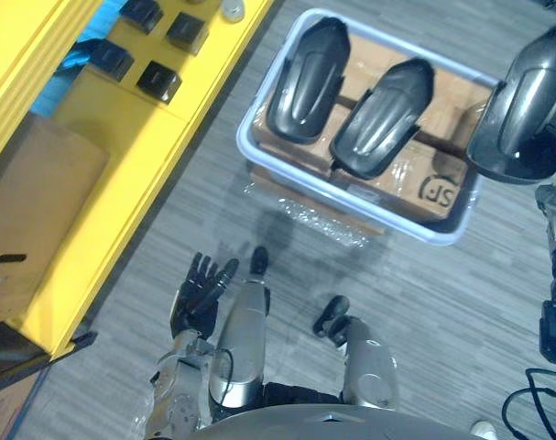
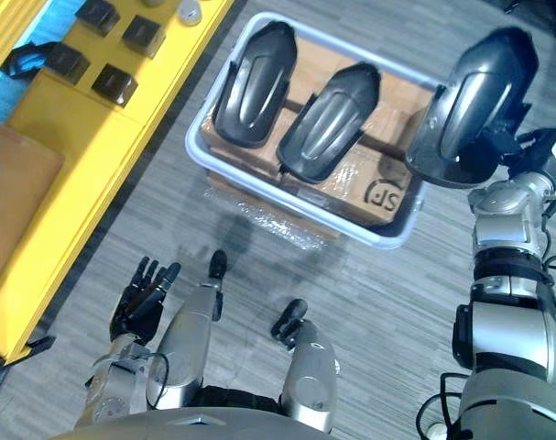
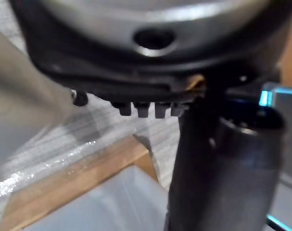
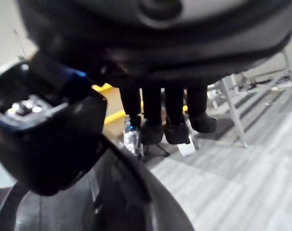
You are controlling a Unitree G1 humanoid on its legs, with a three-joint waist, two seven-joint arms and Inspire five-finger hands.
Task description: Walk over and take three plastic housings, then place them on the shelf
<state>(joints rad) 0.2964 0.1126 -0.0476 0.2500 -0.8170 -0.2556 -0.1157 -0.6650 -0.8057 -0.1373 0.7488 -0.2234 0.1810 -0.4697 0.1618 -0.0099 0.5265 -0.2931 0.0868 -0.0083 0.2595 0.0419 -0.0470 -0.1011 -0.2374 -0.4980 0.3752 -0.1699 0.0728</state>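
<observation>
Left of the tray (image 1: 351, 197): yellow shelf (image 1: 122, 137), left robot hand (image 1: 197, 295) spread wide, empty. Inside the tray, two plastic housings (image 1: 307, 81) side by side. Just right of the tray, third housing (image 2: 470, 101) gripped by right robot hand (image 4: 160, 43).

Silver-grey arms ending in dark, fingered hands.
The right arm (image 2: 508, 332) is built of rounded silver-grey shells parted by black bands, with a narrower segment and small metal fittings near the wrist. The left arm (image 1: 172, 394) shows the same pale metal, with exposed mechanical parts along it. The left hand (image 1: 197, 298) is matt black with slender fingers; seen from close, its base is a glossy grey casing with a round hole. The right hand (image 4: 150, 43) is likewise dark, with blocky finger segments and a bulky thumb (image 4: 44, 139).
</observation>
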